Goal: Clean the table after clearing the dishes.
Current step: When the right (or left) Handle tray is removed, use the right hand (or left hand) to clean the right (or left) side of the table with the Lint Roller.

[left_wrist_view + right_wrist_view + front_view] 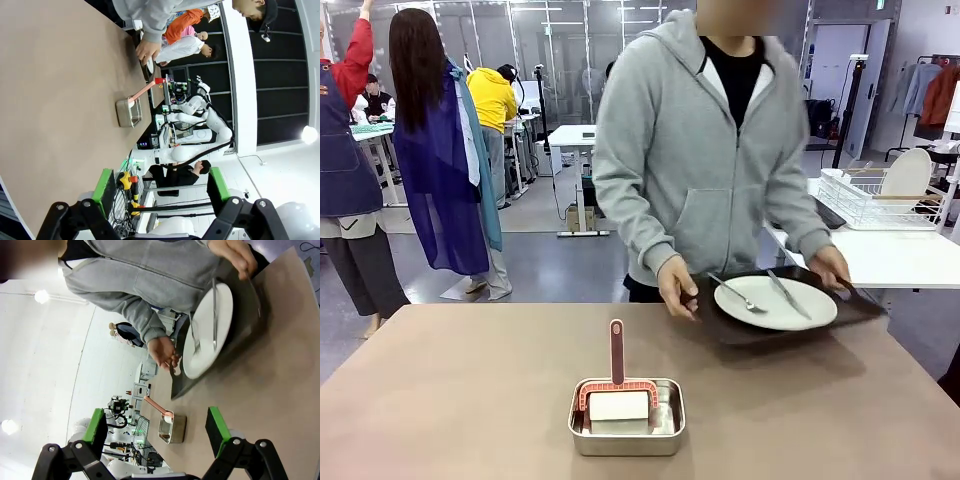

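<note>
Ahead of the wide, empty left pincer (pixel 161 192) the small steel pan (pixel 129 112) with its red roller (pixel 145 90) sits untouched on the big brown table (pixel 60 100), and ahead of the wide, empty right pincer (pixel 156 432) a person's hand (pixel 165 352) grips the dark brown tray (pixel 245 315) with a round white plate (pixel 204 330), so no wiping yet.

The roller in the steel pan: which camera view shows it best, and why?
The front view: the roller sits near and unobstructed in its steel pan, handle fully visible. Both wrist views show it small, distant and turned sideways.
</note>
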Robot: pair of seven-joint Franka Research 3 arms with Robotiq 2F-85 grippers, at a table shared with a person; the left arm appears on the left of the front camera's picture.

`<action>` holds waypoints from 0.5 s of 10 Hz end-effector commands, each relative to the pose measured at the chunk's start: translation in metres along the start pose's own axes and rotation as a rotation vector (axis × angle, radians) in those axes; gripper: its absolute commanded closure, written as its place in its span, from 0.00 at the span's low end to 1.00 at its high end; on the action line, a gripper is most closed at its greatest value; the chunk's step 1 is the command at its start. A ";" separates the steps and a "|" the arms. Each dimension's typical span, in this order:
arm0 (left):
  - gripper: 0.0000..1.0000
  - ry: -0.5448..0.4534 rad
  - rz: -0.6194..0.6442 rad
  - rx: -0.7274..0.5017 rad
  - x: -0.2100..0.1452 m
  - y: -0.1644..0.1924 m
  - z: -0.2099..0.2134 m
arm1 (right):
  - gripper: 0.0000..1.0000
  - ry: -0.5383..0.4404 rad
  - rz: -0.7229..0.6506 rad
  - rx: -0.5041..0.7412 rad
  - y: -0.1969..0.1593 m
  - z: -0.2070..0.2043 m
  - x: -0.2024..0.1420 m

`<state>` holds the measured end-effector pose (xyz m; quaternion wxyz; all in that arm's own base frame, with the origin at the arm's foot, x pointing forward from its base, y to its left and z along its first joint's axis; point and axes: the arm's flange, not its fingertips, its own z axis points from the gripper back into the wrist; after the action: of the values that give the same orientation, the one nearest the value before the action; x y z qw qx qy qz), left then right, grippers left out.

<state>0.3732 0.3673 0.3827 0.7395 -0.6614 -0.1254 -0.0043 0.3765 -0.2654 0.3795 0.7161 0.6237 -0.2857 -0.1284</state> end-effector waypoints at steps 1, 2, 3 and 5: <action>0.07 0.003 -0.009 0.008 -0.008 -0.002 -0.001 | 0.00 -0.005 0.007 0.003 0.004 0.000 -0.002; 0.07 0.003 -0.009 0.008 -0.008 -0.002 -0.001 | 0.00 -0.005 0.007 0.003 0.004 0.000 -0.002; 0.07 0.003 -0.009 0.008 -0.008 -0.002 -0.001 | 0.00 -0.005 0.007 0.003 0.004 0.000 -0.002; 0.07 0.003 -0.009 0.008 -0.008 -0.002 -0.001 | 0.00 0.000 0.000 0.000 0.000 0.000 0.000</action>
<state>0.3732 0.3673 0.3827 0.7395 -0.6614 -0.1254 -0.0043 0.3766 -0.2655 0.3789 0.7161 0.6239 -0.2853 -0.1288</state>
